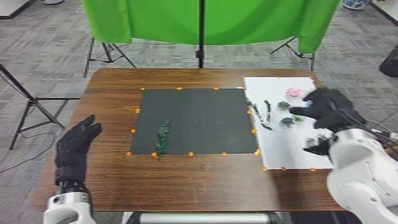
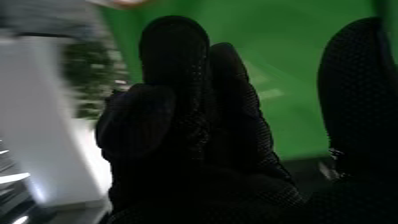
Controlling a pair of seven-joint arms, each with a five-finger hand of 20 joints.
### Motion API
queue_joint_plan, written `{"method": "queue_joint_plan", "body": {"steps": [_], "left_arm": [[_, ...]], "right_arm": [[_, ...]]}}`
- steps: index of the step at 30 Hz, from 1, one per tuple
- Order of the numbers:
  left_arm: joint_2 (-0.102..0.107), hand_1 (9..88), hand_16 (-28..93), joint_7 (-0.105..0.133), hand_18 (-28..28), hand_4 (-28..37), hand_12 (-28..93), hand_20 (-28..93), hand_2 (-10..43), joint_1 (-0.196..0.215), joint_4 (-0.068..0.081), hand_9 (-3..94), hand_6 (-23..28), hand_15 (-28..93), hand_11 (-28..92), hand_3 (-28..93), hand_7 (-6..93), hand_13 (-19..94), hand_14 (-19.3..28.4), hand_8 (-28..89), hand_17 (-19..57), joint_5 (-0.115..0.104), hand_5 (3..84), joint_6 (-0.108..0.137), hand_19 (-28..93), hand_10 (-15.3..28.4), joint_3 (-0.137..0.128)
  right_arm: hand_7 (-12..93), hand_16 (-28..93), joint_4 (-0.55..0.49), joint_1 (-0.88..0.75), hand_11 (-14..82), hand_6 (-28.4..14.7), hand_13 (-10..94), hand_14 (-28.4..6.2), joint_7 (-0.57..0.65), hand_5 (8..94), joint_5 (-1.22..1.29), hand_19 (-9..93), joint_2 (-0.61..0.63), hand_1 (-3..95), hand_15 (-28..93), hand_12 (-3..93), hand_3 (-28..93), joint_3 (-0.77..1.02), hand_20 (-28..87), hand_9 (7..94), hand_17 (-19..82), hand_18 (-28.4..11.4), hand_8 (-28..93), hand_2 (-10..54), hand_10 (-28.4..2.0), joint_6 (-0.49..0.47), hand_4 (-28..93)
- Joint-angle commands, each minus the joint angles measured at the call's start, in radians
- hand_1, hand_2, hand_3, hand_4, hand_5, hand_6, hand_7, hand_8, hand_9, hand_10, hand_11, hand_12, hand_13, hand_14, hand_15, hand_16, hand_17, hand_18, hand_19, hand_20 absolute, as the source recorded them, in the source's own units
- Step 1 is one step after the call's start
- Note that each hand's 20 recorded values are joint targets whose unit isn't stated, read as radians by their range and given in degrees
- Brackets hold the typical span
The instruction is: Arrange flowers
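Black-gloved and nearest the lens, the right hand (image 2: 213,185) holds its fingers largely straight, the thumb set apart, with nothing that I can see pinched between them. From my distant post, the head view places it low over the white sheet (image 1: 293,155) on the right side of the brown wooden table (image 1: 178,190), fingers toward the loose flowers. Just beyond them and to the left lies a pink flower (image 1: 295,92); directly left are a blue-green bloom (image 1: 284,105) and, slightly nearer the robot, a second bloom (image 1: 288,121).

Farther left on the sheet, slender dark sprigs (image 1: 267,107) lie with their long axes running roughly away from the robot. The right hand is by far the closer of the two to this group, and I judge that its next pick turns on a careful approach: lowering beside one flower without brushing its neighbours, then carrying it left to the dark mat (image 1: 200,117).

One green sprig (image 1: 163,137) lies there, near the mat's left side, lengthwise from front to back; the arrangement looks barely begun to me. That sprig is nearer the left hand (image 1: 73,150), which is over the table's left edge, relaxed and spread, with nothing in its grasp.
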Motion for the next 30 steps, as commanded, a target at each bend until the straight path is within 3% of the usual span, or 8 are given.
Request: {"method": "queue_joint_plan", "body": {"steps": [1, 7, 16, 17, 19, 21, 26, 30], "left_arm": [[-0.010, 32.8, 0, -0.023, 12.5, -24.8, 12, 20, 9.0, 0.012, -0.001, 46.2, 3.4, 19, 17, 67, 13.6, 34, 15.4, -8, 6.0, 0.011, 46.3, -0.013, 8, 13.1, -0.001], [-0.009, 32.7, 0, -0.033, 12.5, -24.4, 11, 20, 8.1, 0.007, -0.001, 46.1, 3.6, 19, 18, 66, 13.6, 34, 15.4, -8, 6.0, 0.016, 46.2, -0.018, 8, 13.1, 0.001], [-0.014, 32.1, 0, -0.040, 12.4, -23.8, 11, 20, 6.1, 0.024, -0.007, 45.9, 3.6, 19, 18, 66, 13.4, 34, 15.6, -8, 5.9, 0.014, 46.2, -0.013, 7, 13.2, 0.007], [-0.014, 32.0, 0, -0.039, 12.4, -23.7, 12, 20, 5.9, 0.025, -0.008, 45.9, 3.6, 19, 18, 66, 13.4, 34, 15.6, -8, 5.9, 0.012, 46.2, -0.011, 7, 13.1, 0.007], [-0.013, 31.9, 0, -0.041, 12.4, -23.7, 12, 20, 5.7, 0.022, -0.007, 45.9, 3.7, 19, 18, 66, 13.4, 34, 15.7, -8, 5.8, 0.013, 46.2, -0.012, 7, 13.2, 0.008], [-0.011, 31.7, 0, -0.043, 12.5, -23.7, 12, 20, 5.5, 0.022, -0.008, 46.0, 3.7, 19, 18, 66, 13.2, 34, 15.7, -8, 5.8, 0.014, 46.2, -0.013, 8, 13.2, 0.008], [-0.010, 31.0, 0, -0.047, 12.6, -23.6, 12, 20, 4.6, 0.020, -0.006, 45.9, 3.8, 19, 18, 66, 13.1, 34, 15.8, -7, 5.4, 0.014, 46.2, -0.016, 7, 13.2, 0.015], [-0.011, 30.7, 0, -0.049, 12.6, -23.3, 12, 20, 3.9, 0.018, -0.004, 46.0, 3.9, 19, 18, 66, 12.9, 34, 15.8, -7, 5.3, 0.013, 46.1, -0.018, 7, 13.3, 0.021]], "right_arm": [[12, 31, 0.097, -0.282, 12.6, -5.2, 77, -9.1, 0.026, 57.2, -0.047, 93, -0.020, 34.9, 55, 24.4, 59, 0.219, 47, 57.3, 52, -15.5, -4, -9.5, -17.4, 0.010, -24], [13, 31, 0.172, -0.258, 12.5, -5.4, 77, -8.2, 0.036, 58.0, -0.108, 93, -0.017, 36.6, 57, 24.3, 59, 0.154, 47, 57.0, 53, -14.9, -4, -9.5, -17.4, 0.051, -28], [19, 32, 0.256, -0.245, 22.5, -1.7, 84, -5.0, 0.028, 69.6, -0.152, 93, -0.012, 46.4, 57, 23.4, 58, 0.080, 50, 73.8, 58, -12.6, -7, -9.5, -13.1, 0.250, -28], [19, 32, 0.264, -0.239, 23.7, -1.1, 85, -4.7, 0.025, 72.2, -0.170, 93, -0.011, 51.4, 58, 23.5, 54, 0.072, 51, 76.6, 59, -12.3, 4, -9.5, -12.4, 0.290, -27], [20, 32, 0.258, -0.234, 20.2, -0.2, 87, -4.2, 0.022, 76.9, -0.182, 93, -0.011, 59.2, 57, 31.6, 46, 0.069, 53, 82.4, 61, -12.0, 13, -9.5, -10.9, 0.344, -22], [22, 32, 0.230, -0.225, 18.4, 0.9, 90, -3.4, 0.016, 80.8, -0.173, 93, -0.013, 61.1, 57, 37.1, 50, 0.072, 54, 87.8, 63, -11.8, 15, -9.5, -10.0, 0.368, -21], [23, 33, 0.126, -0.162, 20.2, 1.0, 91, -2.8, -0.017, 82.4, -0.075, 93, -0.024, 61.1, 57, 38.4, 53, 0.038, 55, 89.5, 64, -11.5, 16, -9.5, -9.9, 0.408, -21], [23, 33, 0.077, -0.021, 20.4, 0.9, 92, -2.7, -0.054, 82.9, -0.003, 93, -0.059, 61.1, 57, 38.1, 53, -0.104, 56, 90.0, 65, -11.3, 16, -9.5, -9.8, 0.428, -21]]}}
